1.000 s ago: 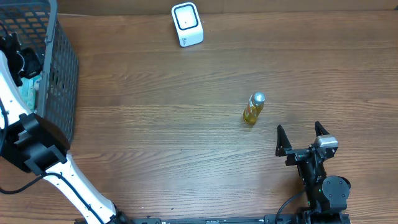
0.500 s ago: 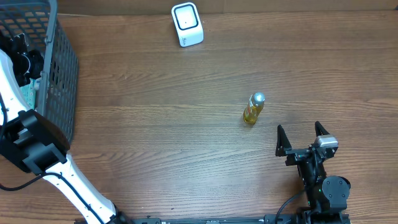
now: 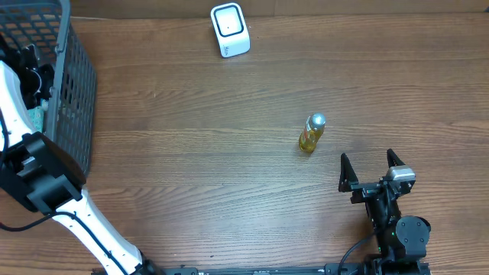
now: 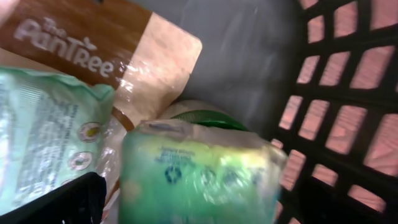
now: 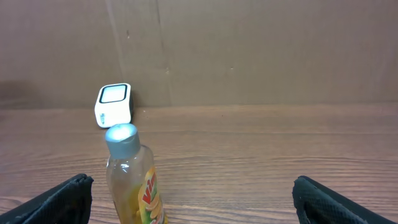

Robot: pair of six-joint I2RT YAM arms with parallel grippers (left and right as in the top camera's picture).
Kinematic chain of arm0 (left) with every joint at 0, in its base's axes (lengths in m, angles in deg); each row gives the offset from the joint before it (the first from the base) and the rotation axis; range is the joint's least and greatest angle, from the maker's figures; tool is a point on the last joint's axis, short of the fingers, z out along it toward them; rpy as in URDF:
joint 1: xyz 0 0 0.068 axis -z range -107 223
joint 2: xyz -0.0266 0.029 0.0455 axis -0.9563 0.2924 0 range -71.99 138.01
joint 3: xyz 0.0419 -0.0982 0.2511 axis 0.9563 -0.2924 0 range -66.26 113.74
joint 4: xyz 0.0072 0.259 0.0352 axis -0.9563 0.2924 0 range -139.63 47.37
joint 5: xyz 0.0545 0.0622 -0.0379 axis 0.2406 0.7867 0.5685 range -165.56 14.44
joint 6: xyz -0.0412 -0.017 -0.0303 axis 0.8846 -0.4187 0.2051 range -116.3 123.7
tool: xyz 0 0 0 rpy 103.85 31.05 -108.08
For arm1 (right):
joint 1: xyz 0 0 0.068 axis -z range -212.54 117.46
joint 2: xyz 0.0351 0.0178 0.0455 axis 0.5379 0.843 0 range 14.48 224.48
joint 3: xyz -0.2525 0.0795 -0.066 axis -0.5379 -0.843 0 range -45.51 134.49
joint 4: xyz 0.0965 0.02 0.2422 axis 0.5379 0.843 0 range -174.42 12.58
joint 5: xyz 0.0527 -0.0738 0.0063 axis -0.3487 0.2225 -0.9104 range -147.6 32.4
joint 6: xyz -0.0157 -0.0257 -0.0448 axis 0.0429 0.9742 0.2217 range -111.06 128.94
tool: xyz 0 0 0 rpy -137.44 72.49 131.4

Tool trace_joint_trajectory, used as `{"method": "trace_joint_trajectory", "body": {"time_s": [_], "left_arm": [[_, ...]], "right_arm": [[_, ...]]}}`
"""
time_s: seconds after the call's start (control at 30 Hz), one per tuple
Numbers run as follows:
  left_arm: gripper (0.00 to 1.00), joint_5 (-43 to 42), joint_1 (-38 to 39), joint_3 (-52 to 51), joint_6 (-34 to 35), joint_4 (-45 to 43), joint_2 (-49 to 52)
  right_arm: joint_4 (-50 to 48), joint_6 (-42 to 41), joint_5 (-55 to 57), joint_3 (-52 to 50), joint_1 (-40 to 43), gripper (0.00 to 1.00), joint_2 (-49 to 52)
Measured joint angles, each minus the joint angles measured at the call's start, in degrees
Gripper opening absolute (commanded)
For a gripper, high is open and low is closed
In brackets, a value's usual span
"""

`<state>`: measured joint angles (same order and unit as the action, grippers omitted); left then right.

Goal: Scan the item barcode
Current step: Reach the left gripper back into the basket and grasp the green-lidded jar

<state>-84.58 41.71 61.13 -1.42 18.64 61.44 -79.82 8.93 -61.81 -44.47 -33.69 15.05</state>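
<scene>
No scan seems done: left gripper (image 3: pixel 30 70), open, hovers over a green packet (image 4: pixel 199 174) in the basket (image 3: pixel 76 88) at the table's left edge; right gripper (image 3: pixel 372 169) sits open near the bottle (image 3: pixel 311 134).

Overhead: basket (image 3: pixel 76 84) at the left edge of the table (image 3: pixel 191 168), cropped by the picture's top and left borders. Left arm (image 3: pixel 19 114) covers most of its inside. Left gripper (image 3: pixel 30 72) is a dark lump there, jaws not made out.

Left wrist view: blurred throughout. Green pack (image 4: pixel 199 177) has unreadable print, lower part cut off. Brown bag (image 4: pixel 106 50) runs past the top border. A green round thing (image 4: pixel 202 118) is mostly hidden behind the pack.

Right wrist view: bottle (image 5: pixel 130 180) base cropped, label half shown. Right gripper (image 5: pixel 189 186) shows fingertips (image 5: pixel 62 199) only, at the bottom corners. From overhead the label is too small to read.
</scene>
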Motion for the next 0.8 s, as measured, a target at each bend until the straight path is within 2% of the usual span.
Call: {"method": "trace_joint_trajectory", "body": {"time_s": [0.07,0.2,0.5,0.63,0.73,0.8], "left_arm": [[0.99,0.02,0.00,-1.57,0.00,-1.16,0.00],[0.84,-0.02,-0.31,-3.45,-0.39,-2.29,0.00],[0.92,-0.20,-0.31,-4.24,-0.92,-2.80,0.00],[0.83,-0.15,-0.31,-5.07,-0.87,-3.37,0.00],[0.80,-0.09,-0.31,-5.22,-1.07,-3.58,0.00],[0.74,-0.04,-0.31,-5.22,-1.03,-3.61,0.00]], "right_arm": [[-0.02,0.00,-0.02,0.00,0.00,1.00,0.00],[0.00,-0.02,-0.02,0.00,0.00,1.00,0.00],[0.00,0.02,-0.02,0.00,0.00,1.00,0.00],[0.00,-0.02,-0.02,0.00,0.00,1.00,0.00],[0.00,-0.02,0.00,0.00,0.00,1.00,0.00],[0.00,-0.02,0.00,0.00,-0.02,1.00,0.00]]}}
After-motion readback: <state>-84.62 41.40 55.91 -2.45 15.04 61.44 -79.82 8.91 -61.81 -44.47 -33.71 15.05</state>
